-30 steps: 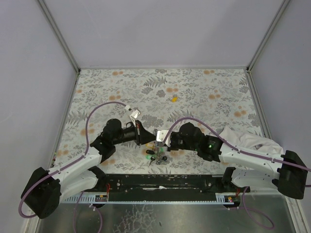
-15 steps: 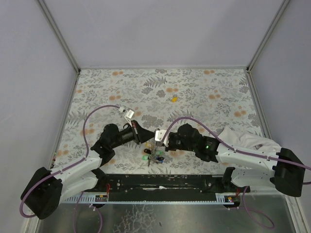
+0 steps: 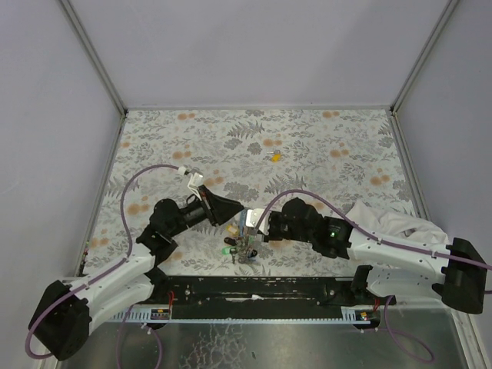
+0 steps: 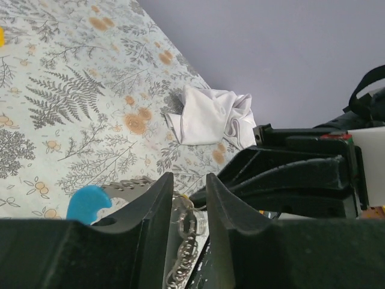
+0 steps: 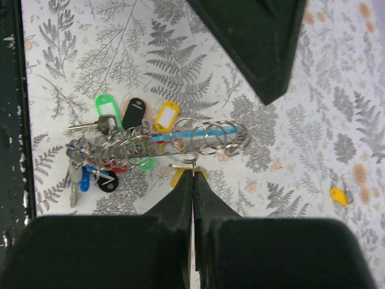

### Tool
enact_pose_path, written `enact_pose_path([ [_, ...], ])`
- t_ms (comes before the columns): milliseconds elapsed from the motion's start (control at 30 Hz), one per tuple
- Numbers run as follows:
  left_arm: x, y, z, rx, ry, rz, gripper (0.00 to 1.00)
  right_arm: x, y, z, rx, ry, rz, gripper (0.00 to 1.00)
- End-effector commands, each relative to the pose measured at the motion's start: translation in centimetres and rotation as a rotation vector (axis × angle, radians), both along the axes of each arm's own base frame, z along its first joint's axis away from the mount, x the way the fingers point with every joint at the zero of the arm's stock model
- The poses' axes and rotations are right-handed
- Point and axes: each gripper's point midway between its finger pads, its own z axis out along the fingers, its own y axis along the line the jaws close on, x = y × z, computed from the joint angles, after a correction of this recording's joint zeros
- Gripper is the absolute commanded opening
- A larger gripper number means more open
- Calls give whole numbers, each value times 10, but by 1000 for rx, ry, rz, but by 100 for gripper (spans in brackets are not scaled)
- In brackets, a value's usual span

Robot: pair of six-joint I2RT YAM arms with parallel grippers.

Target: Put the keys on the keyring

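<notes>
The keyring (image 5: 129, 149) is a row of thin silver rings strung along a light-blue strip, with green, black, yellow, red and blue tagged keys (image 5: 107, 108) bunched at its left end. In the top view it hangs in the air above the near part of the table. My right gripper (image 5: 194, 171) (image 3: 248, 228) is shut right beside the rings, pinching a small key with a yellow cap (image 5: 182, 177). My left gripper (image 4: 189, 179) (image 3: 234, 210) is narrowly open and empty, up and left of the rings; they show through its gap. A loose yellow key (image 3: 274, 157) (image 5: 338, 194) lies far off.
A crumpled white cloth (image 4: 207, 117) (image 3: 388, 219) lies on the floral table by the right arm. A black rail (image 3: 261, 288) runs along the near edge. Grey walls enclose the table on three sides.
My left gripper has risen a little. My right gripper has not moved and stays shut at the rings.
</notes>
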Motion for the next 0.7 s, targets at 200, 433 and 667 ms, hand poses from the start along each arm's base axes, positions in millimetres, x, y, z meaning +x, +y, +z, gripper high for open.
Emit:
enact_pose_path([
  [200, -23, 3, 23, 193, -96, -132, 32, 18, 10, 63, 0, -144, 5, 0],
  [433, -32, -7, 18, 238, -77, -259, 31, 20, 15, 64, -38, -157, 30, 0],
  [667, -38, -9, 5, 327, -108, -383, 31, 19, 13, 61, -45, -157, 36, 0],
])
